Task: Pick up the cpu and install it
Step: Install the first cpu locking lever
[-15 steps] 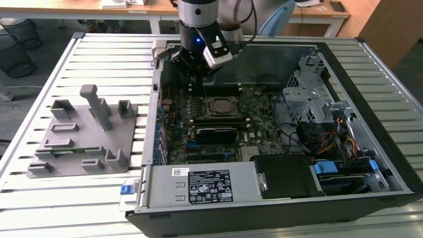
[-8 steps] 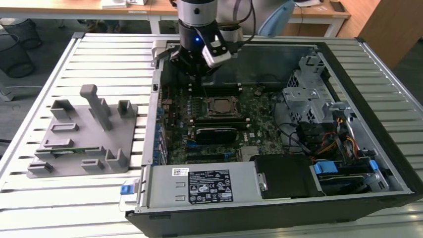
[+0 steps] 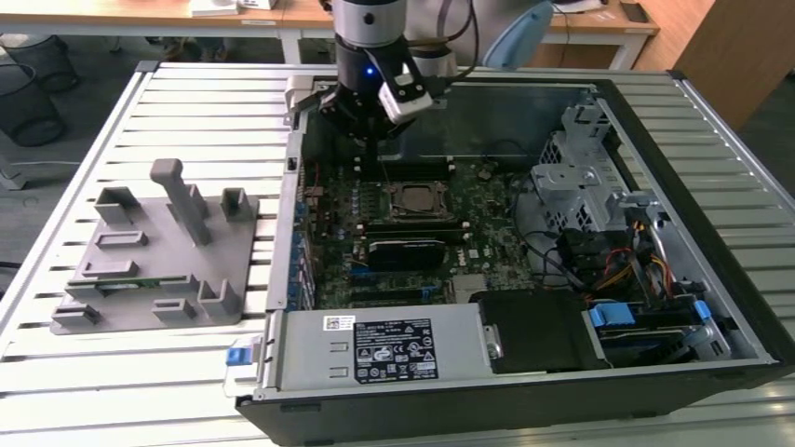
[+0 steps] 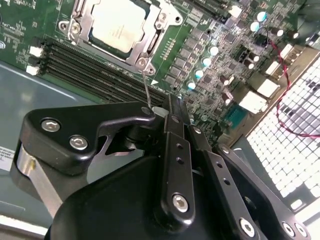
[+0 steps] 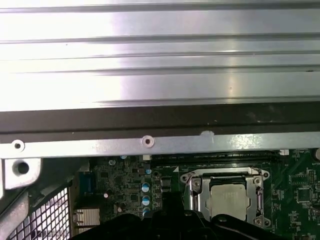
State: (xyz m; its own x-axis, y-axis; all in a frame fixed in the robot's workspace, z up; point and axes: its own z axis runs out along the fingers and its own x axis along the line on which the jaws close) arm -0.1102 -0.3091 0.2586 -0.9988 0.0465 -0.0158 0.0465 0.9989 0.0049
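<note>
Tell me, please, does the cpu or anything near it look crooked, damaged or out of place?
Nothing stands out. The cpu lies flat and square inside its socket frame on the motherboard, with no tilt or visible damage in both wrist views. The gripper is beside the socket, with its fingers at the tip of the socket's raised metal lever.

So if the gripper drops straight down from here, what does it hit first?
Probably the socket's raised metal lever, not the cpu, which already sits in its socket frame. Depth is hard to judge.

The cpu (image 4: 117,27) runs off the frame edge in the second wrist view; in the first wrist view, the dark fingers' housing (image 5: 175,225) covers the cpu's near edge. Fingertips stay hidden.
</note>
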